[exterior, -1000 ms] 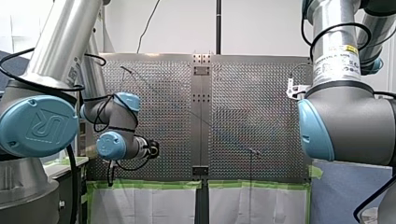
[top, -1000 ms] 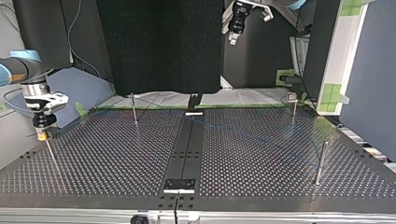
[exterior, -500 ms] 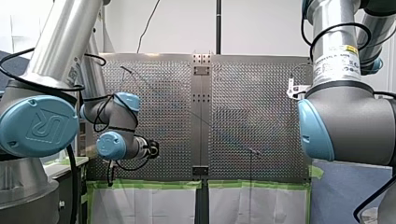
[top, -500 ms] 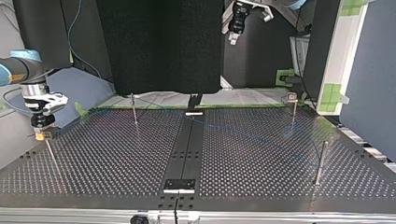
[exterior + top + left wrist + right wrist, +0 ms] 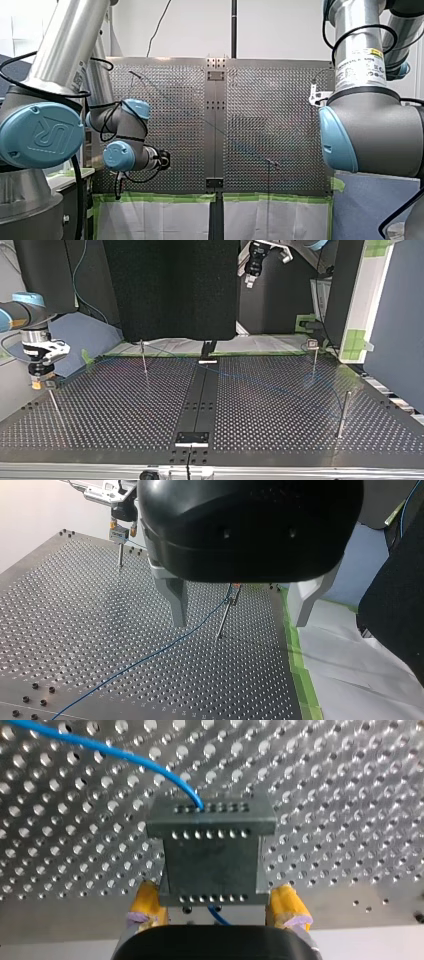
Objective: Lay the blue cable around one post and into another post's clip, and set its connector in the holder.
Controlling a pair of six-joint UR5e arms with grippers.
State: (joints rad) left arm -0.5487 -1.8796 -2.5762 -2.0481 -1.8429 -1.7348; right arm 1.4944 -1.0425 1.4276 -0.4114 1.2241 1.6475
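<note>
In the right wrist view the blue cable (image 5: 125, 755) passes through a dark block (image 5: 212, 855) that sits atop the holder post. My right gripper (image 5: 217, 912) is open, one yellow pad (image 5: 145, 905) on each side of the block. Seen from the top view, that gripper (image 5: 41, 384) hangs over the holder post (image 5: 54, 402) at the left. My left gripper (image 5: 239, 625) is open and empty above the table. Just ahead of it the cable (image 5: 150, 655) runs from a thin post (image 5: 224, 615).
Two more thin posts (image 5: 144, 357) (image 5: 343, 412) and a clip-topped one (image 5: 313, 356) stand on the perforated table (image 5: 125, 410). A dark centre strip (image 5: 200, 400) divides it. Green tape (image 5: 295, 650) and white sheet edge the table beside my left gripper.
In the top view my right gripper has drifted slightly to the left at the holder post. My left arm has not moved.
</note>
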